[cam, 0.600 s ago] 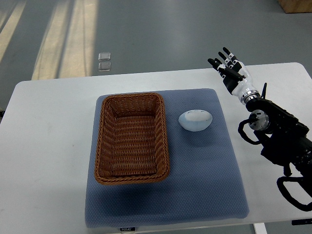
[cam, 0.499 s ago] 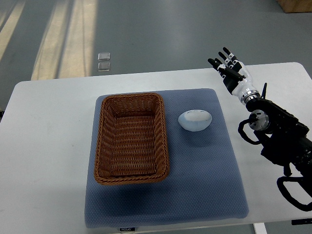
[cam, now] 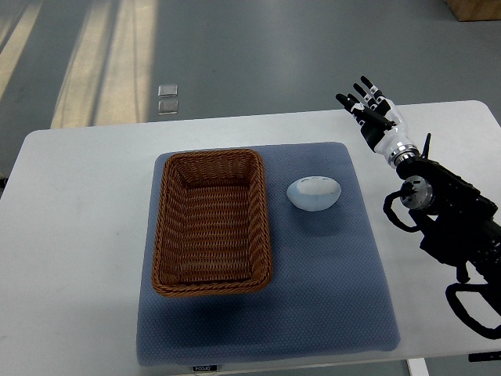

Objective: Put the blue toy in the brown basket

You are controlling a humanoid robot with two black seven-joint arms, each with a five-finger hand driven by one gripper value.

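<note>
- The blue toy (cam: 314,193) lies on the blue mat (cam: 329,305), just beside the right wall of the brown basket (cam: 211,222) and apart from it. It is a pale, rounded thing, and it rests flat, so I judge it will not roll away by itself.
- The basket stands on the left half of the same mat with its long side running away from the robot. Nothing shows inside it, so the task is not yet done.
- The mat covers the middle of the white counter (cam: 78,204). Probably it is there to give a soft, non-slippery ground to both things.
- The right hand (cam: 374,119) is raised over the far right part of the counter, beyond the mat's corner and well apart from the toy. Its fingers (cam: 365,84) are spread and released; they hold nothing.
- The open pose fits a hand that prepares to reach. In my judgement the step in hand is the approach, with the grasp not begun.
- The toy is on the side of the right arm, so this arm is the natural one for the work. The short way from toy to basket goes over the basket's right wall, which the hand must clear.
- The left arm does not show.
</note>
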